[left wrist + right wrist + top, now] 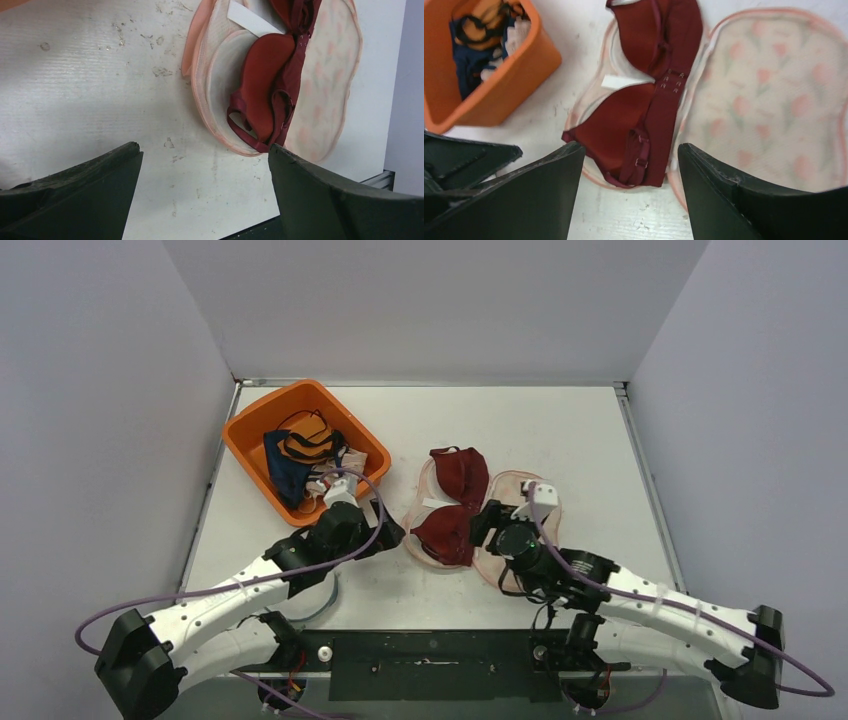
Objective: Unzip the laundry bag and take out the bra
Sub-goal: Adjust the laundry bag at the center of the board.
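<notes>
The laundry bag (769, 90) lies unzipped and folded open flat, which leaves the bra (644, 110) exposed on its left half, while the right gripper (629, 145) above the bag's middle and the left gripper (203, 146) just left of the bag both hover with fingers spread and empty, apparently placed to lift the bra out.

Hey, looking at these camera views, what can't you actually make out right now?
- Laundry bag, right half: top view, partly covered by the right arm.
- Bra, second cup: left wrist view, cut off by the top edge.
- Orange bin contents: top view, tangled pile hides lower layers.
</notes>
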Available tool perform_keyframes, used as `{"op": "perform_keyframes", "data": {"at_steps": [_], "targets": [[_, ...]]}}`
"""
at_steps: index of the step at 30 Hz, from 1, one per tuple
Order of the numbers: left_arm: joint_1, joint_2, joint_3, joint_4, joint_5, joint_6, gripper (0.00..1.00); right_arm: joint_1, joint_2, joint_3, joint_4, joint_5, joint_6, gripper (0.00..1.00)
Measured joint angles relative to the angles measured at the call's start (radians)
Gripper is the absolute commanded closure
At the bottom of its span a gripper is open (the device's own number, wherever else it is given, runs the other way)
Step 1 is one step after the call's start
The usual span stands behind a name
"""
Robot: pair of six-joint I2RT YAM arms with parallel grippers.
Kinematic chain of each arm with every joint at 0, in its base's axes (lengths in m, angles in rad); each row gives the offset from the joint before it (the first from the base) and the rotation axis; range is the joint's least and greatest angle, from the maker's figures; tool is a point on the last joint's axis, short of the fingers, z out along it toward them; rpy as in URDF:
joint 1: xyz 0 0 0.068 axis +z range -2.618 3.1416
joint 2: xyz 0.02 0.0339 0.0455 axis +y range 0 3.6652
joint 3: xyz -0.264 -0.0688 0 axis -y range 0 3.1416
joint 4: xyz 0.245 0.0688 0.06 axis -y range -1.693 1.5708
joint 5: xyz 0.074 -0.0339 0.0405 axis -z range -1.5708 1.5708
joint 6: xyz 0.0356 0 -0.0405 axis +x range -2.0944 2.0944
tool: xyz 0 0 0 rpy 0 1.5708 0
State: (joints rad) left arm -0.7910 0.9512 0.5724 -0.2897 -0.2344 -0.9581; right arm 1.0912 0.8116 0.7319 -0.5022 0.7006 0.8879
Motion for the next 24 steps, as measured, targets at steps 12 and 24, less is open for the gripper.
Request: {"op": "perform_keyframes", "data": {"at_steps": [12,24], "targets": [[0.0,0.04,0.0,0.032,0.069,0.029,0.12,-0.084,0.109,-0.45,0.431,-0.246,0.03,0.37],[0.0,-0.019,-0.038,0.053,0.094,0.019,0.12,-0.185,-0.054,-0.594,0.397,-0.245,0.157,0.31]]}}
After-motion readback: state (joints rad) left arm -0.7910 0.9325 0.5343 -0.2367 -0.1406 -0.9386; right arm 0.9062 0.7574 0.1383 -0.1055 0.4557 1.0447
